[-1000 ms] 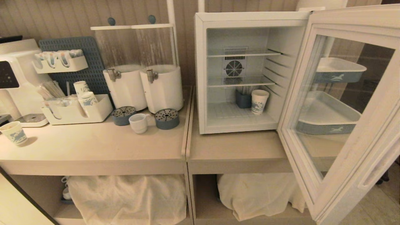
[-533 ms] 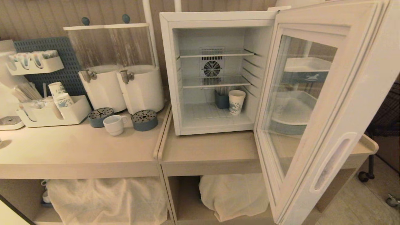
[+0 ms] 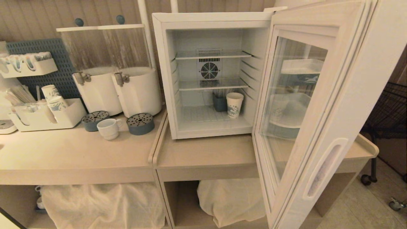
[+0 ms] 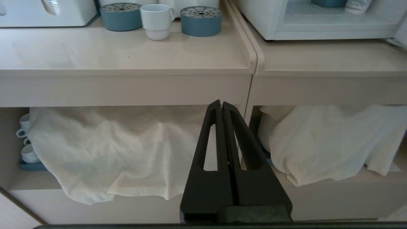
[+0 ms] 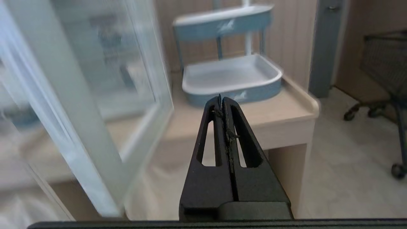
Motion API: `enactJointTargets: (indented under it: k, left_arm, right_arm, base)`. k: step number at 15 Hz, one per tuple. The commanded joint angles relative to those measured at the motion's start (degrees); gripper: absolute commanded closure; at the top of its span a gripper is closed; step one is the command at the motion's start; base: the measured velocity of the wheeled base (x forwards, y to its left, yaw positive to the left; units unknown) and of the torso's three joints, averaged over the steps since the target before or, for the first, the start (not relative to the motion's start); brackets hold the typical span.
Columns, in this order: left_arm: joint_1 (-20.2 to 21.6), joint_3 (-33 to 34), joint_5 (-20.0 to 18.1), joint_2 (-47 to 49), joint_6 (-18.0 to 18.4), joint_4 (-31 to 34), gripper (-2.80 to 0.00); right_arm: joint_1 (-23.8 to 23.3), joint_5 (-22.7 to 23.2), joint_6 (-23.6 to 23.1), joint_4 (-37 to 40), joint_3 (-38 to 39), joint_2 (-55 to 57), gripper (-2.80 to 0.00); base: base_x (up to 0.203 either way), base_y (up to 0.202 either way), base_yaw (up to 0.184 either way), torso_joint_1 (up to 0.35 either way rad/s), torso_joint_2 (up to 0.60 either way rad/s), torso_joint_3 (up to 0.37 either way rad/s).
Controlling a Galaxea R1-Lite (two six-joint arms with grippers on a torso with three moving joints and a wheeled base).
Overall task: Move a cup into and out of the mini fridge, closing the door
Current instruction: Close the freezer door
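Fridge (image 3: 165,76): on the right-hand counter (image 3: 203,156), white, interior exposed. Two wire shelves, fan at the rear. On its floor, at 3 o'clock of centre, a printed paper cup (image 3: 234,105) with a small blue holder (image 3: 219,103) touching or just beside it at 9 o'clock.

Door (image 3: 321,105): swung wide, hinged on the fridge's right edge, glass pane facing me, recessed handle at its free edge. In my right wrist view its frame (image 5: 57,105) is blurred.

Cup (image 3: 108,128): white, upright, on the left-hand counter (image 3: 70,156), between two blue perforated pots (image 3: 140,124), at 6 o'clock of the two white dispensers (image 3: 136,92). Well apart from the fridge. Also seen in my left wrist view (image 4: 156,19).

Organiser (image 3: 44,117): at 9 o'clock of the cup, holding printed cups.

Tiered tray (image 5: 232,79): blue and white, on the counter behind the door.

Cloths (image 4: 127,149): draped in the shelves under both counters.

My left gripper (image 4: 222,106): jaws pressed together, empty, low before the counter front.

My right gripper (image 5: 222,101): jaws pressed together, empty, beside the door's outer face, pointing toward the tray.
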Motion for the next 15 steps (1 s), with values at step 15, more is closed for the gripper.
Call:
enactJointTargets:
  k: [15]
  left_arm:
    - [0.1,0.0,0.0,0.0,0.0,0.0,0.0]
  right_arm:
    - [-20.0,89.3,-5.1,-15.2,-28.3,77.0,0.0]
  base:
    - [0.0,0.0,0.0,0.0,0.0,0.0]
